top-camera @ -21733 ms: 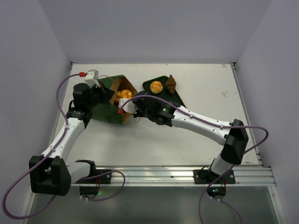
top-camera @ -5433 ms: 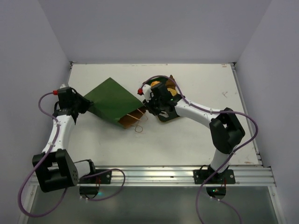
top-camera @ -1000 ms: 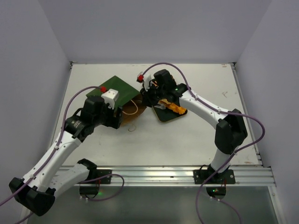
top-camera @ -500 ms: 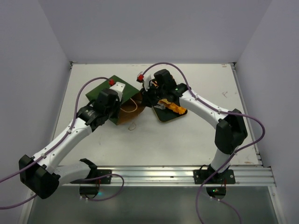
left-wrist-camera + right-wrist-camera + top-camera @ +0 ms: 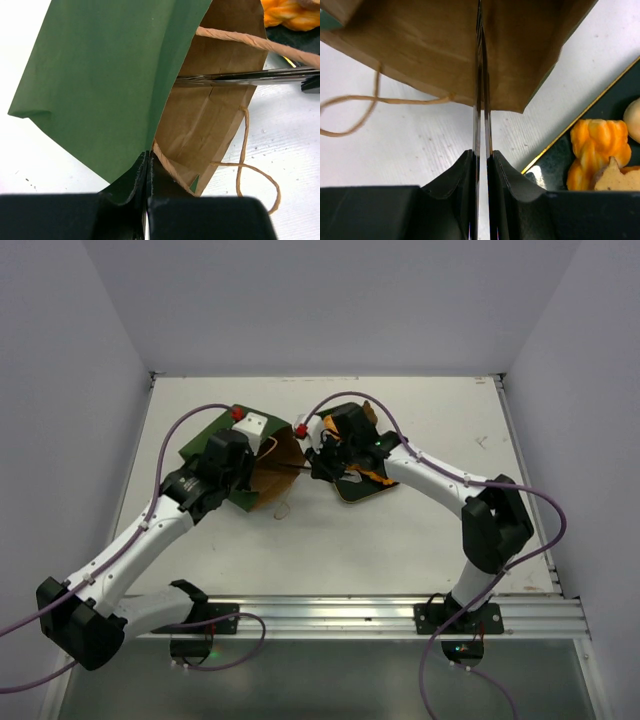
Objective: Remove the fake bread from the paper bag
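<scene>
The paper bag (image 5: 212, 452) lies on its side, dark green outside, with its brown mouth (image 5: 275, 468) facing right. My left gripper (image 5: 243, 472) is shut on the bag's wall at the mouth rim; the left wrist view shows its gripper (image 5: 147, 156) pinching the green wall (image 5: 100, 75). My right gripper (image 5: 325, 462) is shut on thin metal tongs (image 5: 481, 75) that reach into the bag's mouth (image 5: 420, 40). The tong tips are hidden inside. The fake bread (image 5: 375, 477) lies on the tray; the right wrist view shows an orange roll (image 5: 595, 150) and a brown piece (image 5: 617, 181). I see no bread in the bag.
The flat dark green tray (image 5: 352, 490) with a tan rim sits just right of the bag's mouth. The bag's tan cord handle (image 5: 283, 508) trails onto the white table in front of the mouth. Grey walls close in the table on three sides.
My left gripper has moved up to the bag's mouth rim and shut on the wall. The mouth stands wider open. My right gripper has shifted slightly, with the tongs in the mouth.
</scene>
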Robot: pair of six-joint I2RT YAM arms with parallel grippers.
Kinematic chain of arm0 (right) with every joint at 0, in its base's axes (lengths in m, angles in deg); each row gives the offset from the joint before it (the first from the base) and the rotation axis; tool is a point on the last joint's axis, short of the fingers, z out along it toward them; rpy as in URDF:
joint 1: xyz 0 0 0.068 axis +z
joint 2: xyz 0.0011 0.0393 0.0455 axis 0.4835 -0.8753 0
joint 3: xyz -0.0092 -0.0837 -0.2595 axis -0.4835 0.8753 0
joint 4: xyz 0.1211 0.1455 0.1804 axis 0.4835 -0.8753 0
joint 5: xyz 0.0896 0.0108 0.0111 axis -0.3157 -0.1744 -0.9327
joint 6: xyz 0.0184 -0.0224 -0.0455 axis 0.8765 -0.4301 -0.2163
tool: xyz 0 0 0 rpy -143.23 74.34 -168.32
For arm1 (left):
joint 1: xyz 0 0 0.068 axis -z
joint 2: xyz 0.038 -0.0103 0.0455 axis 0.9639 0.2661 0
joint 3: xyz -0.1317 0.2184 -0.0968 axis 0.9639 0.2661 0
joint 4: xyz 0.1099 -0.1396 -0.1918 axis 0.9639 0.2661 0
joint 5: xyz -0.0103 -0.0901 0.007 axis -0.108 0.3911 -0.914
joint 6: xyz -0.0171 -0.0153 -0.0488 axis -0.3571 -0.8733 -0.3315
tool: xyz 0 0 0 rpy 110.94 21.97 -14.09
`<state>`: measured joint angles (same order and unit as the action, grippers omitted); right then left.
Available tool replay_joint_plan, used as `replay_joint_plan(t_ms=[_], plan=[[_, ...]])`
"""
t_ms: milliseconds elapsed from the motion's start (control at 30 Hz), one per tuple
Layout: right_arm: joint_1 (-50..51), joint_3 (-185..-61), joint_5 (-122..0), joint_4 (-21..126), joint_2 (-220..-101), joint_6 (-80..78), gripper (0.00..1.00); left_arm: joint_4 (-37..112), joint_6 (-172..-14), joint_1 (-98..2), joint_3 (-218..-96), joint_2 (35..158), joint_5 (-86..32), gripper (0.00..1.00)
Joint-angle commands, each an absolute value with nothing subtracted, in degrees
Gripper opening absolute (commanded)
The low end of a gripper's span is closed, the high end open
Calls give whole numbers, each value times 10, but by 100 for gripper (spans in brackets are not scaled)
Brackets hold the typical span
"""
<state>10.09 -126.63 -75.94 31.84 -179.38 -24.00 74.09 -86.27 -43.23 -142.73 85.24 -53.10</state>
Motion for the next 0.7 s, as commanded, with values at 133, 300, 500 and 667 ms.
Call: replay_joint_plan(t_ms=[133, 300, 500, 667], plan=[[155, -1208, -652, 420, -1728, -429, 8, 691, -864, -429, -1399, 801, -496, 0], [215, -1179, -560, 468, -1721, -527, 9, 695, -855, -429, -1384, 781, -467, 0], [257, -1163, -471, 535, -1724, -587, 11, 690, -842, -429, -1366, 761, -444, 0], [272, -1121, -430, 587, -1724, -633, 15, 690, -827, -429, -1356, 751, -430, 0]])
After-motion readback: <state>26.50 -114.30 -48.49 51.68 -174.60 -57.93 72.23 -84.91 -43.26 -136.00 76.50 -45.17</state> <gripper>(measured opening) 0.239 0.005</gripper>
